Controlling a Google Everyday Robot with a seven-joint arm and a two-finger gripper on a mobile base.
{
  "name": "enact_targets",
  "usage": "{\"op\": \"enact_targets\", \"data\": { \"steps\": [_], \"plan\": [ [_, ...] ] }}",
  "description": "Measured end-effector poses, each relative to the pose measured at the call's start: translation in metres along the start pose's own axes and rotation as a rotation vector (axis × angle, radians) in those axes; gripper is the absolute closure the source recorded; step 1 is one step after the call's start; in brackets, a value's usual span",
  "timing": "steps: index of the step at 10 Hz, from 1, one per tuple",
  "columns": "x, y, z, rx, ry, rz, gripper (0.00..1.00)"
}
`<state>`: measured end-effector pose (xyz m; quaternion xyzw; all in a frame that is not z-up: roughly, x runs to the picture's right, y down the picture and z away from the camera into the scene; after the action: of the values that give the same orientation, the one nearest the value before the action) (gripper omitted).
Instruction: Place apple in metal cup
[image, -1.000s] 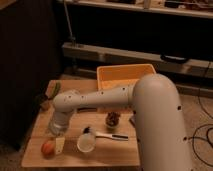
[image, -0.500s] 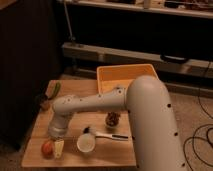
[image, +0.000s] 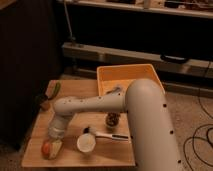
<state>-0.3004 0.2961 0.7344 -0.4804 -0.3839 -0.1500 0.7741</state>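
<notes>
Claw (grip unclear) low at the one apple, near one white cup

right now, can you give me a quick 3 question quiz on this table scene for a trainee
1. True or false: the tool is low over the table, right at the apple.
2. Pick one: what lies right beside the white cup? A) a pale-handled utensil B) a banana C) a folded cloth
3. Fill in: the bin beyond the arm is ___ in colour.

Key: 1 true; 2 A; 3 yellow
</notes>
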Motion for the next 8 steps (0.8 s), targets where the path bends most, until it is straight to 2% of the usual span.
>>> {"op": "enact_targets", "data": {
  "steps": [2, 4, 5, 8],
  "plan": [
    [-0.005, -0.002, 0.005, -0.013, 0.006, -0.009, 0.73],
    [-0.007, -0.001, -0.001, -0.009, 0.021, -0.009, 0.95],
    [-0.010, -0.002, -0.009, 0.004, 0.026, -0.011, 0.99],
    [-0.035, -0.008, -0.061, 0.068, 0.051, -0.033, 1.00]
  ]
}}
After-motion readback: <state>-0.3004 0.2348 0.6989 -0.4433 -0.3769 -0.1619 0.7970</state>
